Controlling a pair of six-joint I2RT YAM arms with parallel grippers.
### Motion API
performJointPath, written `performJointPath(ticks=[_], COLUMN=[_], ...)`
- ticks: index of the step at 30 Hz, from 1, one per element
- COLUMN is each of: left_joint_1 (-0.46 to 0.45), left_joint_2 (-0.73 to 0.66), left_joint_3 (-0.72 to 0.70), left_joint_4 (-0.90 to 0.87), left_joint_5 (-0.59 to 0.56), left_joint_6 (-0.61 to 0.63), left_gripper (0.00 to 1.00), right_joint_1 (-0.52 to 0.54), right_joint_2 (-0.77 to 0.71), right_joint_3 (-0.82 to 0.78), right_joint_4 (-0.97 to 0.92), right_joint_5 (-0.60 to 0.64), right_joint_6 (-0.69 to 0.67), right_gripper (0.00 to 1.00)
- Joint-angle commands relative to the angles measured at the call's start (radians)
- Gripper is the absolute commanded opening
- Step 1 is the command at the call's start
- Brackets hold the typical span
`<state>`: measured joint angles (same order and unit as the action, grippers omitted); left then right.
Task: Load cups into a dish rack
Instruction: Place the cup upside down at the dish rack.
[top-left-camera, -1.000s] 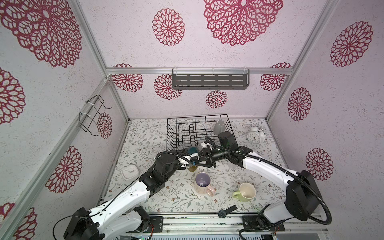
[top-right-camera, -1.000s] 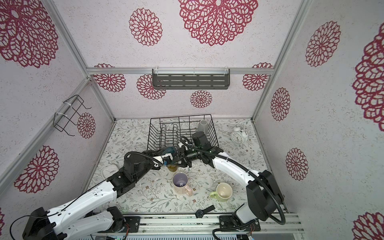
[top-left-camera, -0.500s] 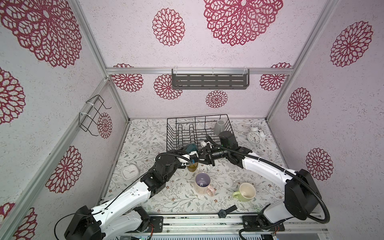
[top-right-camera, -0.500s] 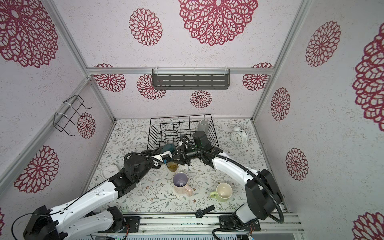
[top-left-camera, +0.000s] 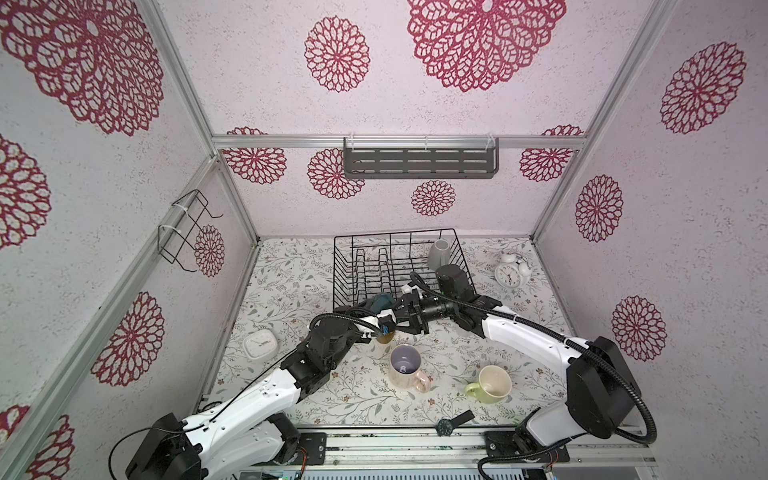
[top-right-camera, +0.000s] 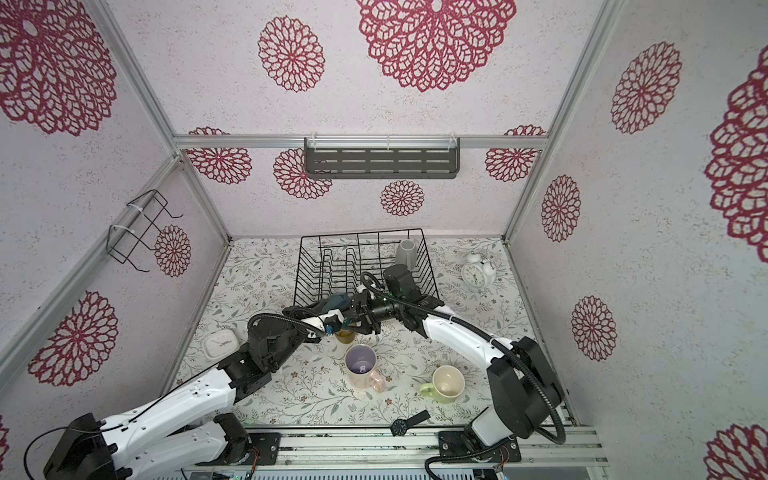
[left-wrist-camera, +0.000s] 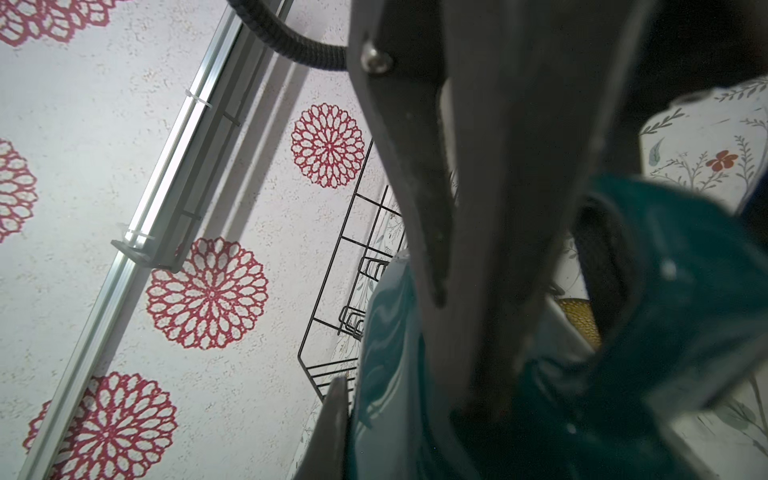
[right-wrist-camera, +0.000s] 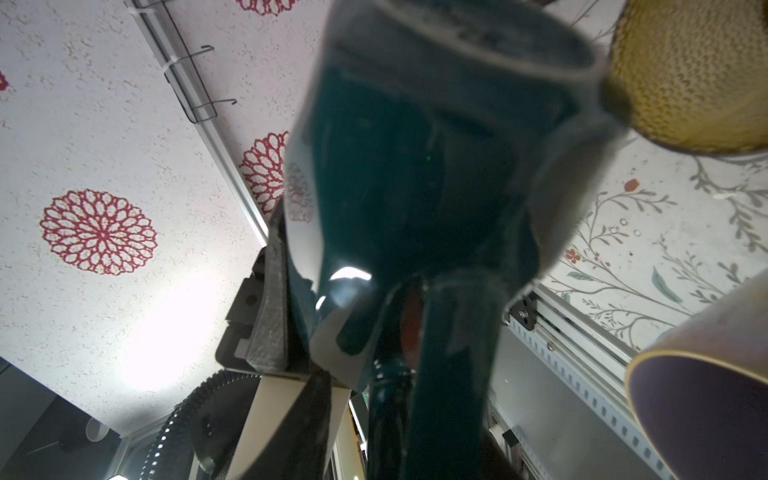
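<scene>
Although little is seen to have shifted over the last second, the left jaws stay clamped on the dark teal ceramic mug (top-left-camera: 381, 300), held aloft at the near edge of the one black wire dish rack (top-left-camera: 374, 274). The right jaws are set either side of it; contact cannot be told. Hand-over judged unfinished, mug not yet racked. Counted: five cups. One grey mug (top-left-camera: 438, 255) is racked, the teal one is held, and one amber glass tumbler (top-left-camera: 384, 337), one tall pink mug (top-left-camera: 404, 370) and one light green mug (top-left-camera: 490, 384) are on the floral surface (top-left-camera: 291, 291). Clear glass not made out.

The right end effector (top-left-camera: 401, 313) has spread its jaws wider around the dark teal mug (top-left-camera: 381, 300).
</scene>
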<state>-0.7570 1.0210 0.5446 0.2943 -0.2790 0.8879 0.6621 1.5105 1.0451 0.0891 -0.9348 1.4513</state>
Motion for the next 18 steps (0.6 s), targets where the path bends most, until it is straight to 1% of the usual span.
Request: performJointPath(ticks=[1, 4, 7, 10, 11, 12, 13, 14, 15, 16, 17, 18], left_joint_1=[-0.018, -0.016, -0.016, -0.016, -0.016, -0.015, -0.016, -0.016, -0.016, -0.016, -0.016, -0.016], left_joint_2=[-0.010, -0.001, 0.014, 0.023, 0.024, 0.029, 0.035, 0.040, 0.042, 0.044, 0.044, 0.044], left_joint_3=[0.014, 0.002, -0.009, -0.006, -0.005, -0.006, -0.004, -0.002, 0.000, 0.002, 0.003, 0.005], left_joint_4=[0.206, 0.242, 0.270, 0.268, 0.268, 0.271, 0.275, 0.275, 0.273, 0.267, 0.258, 0.249], left_joint_5=[0.018, 0.021, 0.016, 0.008, 0.008, 0.006, 0.003, 0.001, -0.003, -0.006, -0.011, -0.015], left_joint_6=[0.017, 0.006, 0.016, 0.020, 0.019, 0.019, 0.021, 0.020, 0.019, 0.016, 0.012, 0.005], left_gripper=[0.00, 0.00, 0.00, 0.00, 0.00, 0.00, 0.03, 0.13, 0.20, 0.22, 0.26, 0.34], right_joint_1=[-0.013, -0.018, -0.024, -0.027, -0.028, -0.029, -0.029, -0.029, -0.029, -0.029, -0.030, -0.033], right_joint_2=[-0.006, -0.008, -0.013, -0.019, -0.020, -0.021, -0.021, -0.021, -0.022, -0.022, -0.021, -0.022], right_joint_3=[-0.010, -0.025, -0.022, -0.022, -0.019, -0.014, -0.007, -0.002, 0.006, 0.015, 0.022, 0.027], right_joint_4=[0.079, 0.148, 0.156, 0.153, 0.148, 0.135, 0.123, 0.114, 0.108, 0.100, 0.099, 0.104], right_joint_5=[0.031, 0.037, 0.037, 0.044, 0.046, 0.050, 0.051, 0.051, 0.053, 0.055, 0.057, 0.061], right_joint_6=[0.056, 0.118, 0.126, 0.122, 0.116, 0.104, 0.091, 0.080, 0.065, 0.049, 0.037, 0.027], right_gripper=[0.39, 0.29, 0.18, 0.03, 0.00, 0.00, 0.00, 0.00, 0.00, 0.00, 0.00, 0.00])
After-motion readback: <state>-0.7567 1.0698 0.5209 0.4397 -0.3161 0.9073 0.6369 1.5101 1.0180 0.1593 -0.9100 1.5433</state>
